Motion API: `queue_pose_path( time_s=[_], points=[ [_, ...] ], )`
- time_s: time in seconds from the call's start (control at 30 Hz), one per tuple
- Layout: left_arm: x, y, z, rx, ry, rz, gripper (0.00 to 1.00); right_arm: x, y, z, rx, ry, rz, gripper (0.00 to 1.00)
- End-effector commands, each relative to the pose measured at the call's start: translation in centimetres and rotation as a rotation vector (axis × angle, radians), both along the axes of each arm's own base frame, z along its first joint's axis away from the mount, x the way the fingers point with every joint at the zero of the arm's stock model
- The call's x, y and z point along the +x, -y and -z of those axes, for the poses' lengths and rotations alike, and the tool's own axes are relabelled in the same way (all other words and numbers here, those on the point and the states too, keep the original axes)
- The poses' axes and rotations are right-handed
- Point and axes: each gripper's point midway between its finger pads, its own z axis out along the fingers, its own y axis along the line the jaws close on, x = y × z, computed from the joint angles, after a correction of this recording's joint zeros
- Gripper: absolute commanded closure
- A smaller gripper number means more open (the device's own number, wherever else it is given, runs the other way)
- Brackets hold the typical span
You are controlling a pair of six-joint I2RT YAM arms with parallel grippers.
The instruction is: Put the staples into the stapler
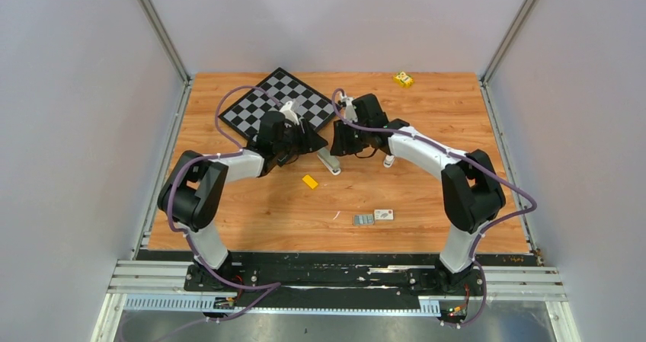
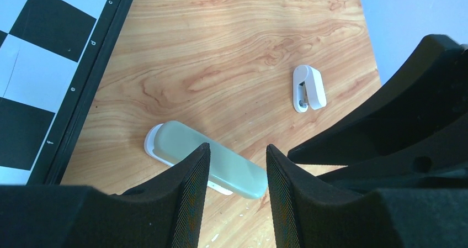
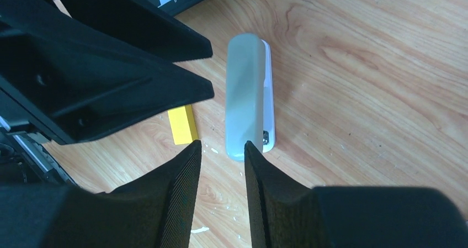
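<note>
Left wrist view shows the left gripper (image 2: 237, 148) spread and empty above the closed stapler (image 2: 182, 148), the right gripper (image 3: 222, 146) also spread at its end, so I judge that opening it comes next, while the staples (image 1: 363, 220) lie well apart.

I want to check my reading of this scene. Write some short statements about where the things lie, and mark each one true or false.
1. The stapler lies on the chessboard. False: it lies on the bare wooden table, beside the board.
2. The staples lie next to the small white box. True.
3. The right jaws are shut on the staples. False: they stand apart above one end of the stapler, and the staples lie on the table.
4. A yellow block lies on the table near the stapler. True.
</note>
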Motion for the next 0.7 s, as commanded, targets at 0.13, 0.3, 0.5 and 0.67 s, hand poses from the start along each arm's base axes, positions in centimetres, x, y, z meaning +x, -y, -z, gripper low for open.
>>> queue_pose_path(
  time_s=[0.13, 0.3, 0.5, 0.67],
  points=[
    [0.3, 0.8, 2.2, 0.055, -0.021, 0.013, 0.56, 0.4, 0.6, 3.1, -0.052, -0.082, 0.005, 0.69],
    [0.0, 1.5, 3.5, 0.065, -0.047, 0.029, 0.58, 0.0, 1.0, 5.0, -0.085, -0.118, 0.005, 0.73],
    [-0.4, 1.4, 5.0, 0.113, -0.075, 0.026, 0.6, -0.7, 1.6, 6.7, -0.119, -0.15, 0.003, 0.75],
    [-0.9, 1.0, 6.2, 0.147, -0.101, 0.023, 0.61, -1.9, 2.5, 8.3, -0.152, -0.189, 0.008, 0.76]
  ],
)
